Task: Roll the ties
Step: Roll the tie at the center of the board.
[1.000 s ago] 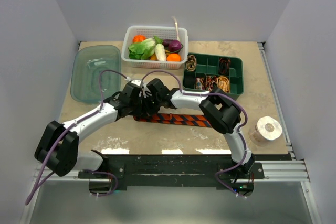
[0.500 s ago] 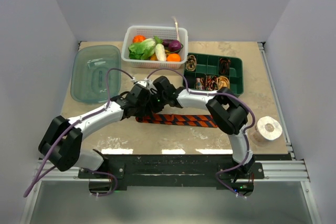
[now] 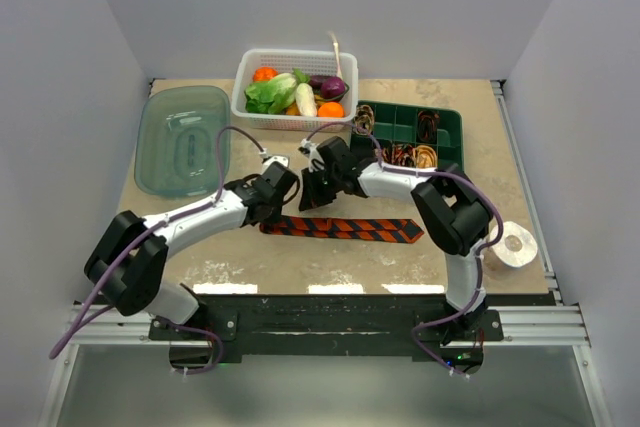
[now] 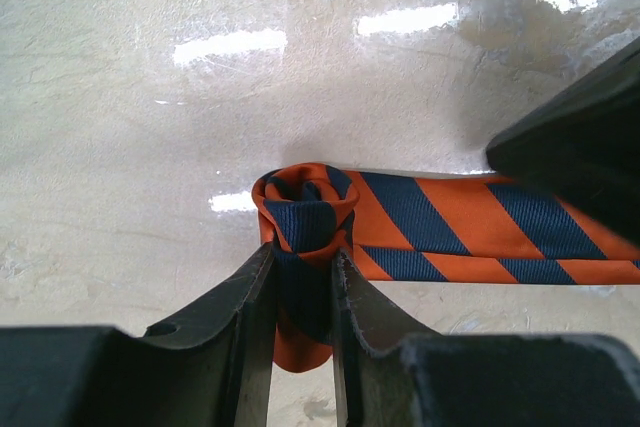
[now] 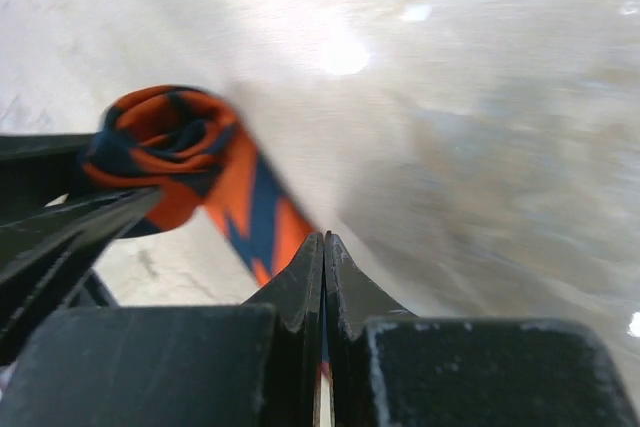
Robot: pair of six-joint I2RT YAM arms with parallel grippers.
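The surface carries the striped tie across its centre, tail running toward 3 o'clock, more of it bared now that both arms have shifted toward 3 o'clock. At its 9 o'clock end sits a small coil, grasped by the left claw. The right claw, clenched shut, has backed off to the coil's 1 o'clock, so I judge the rolling barely begun
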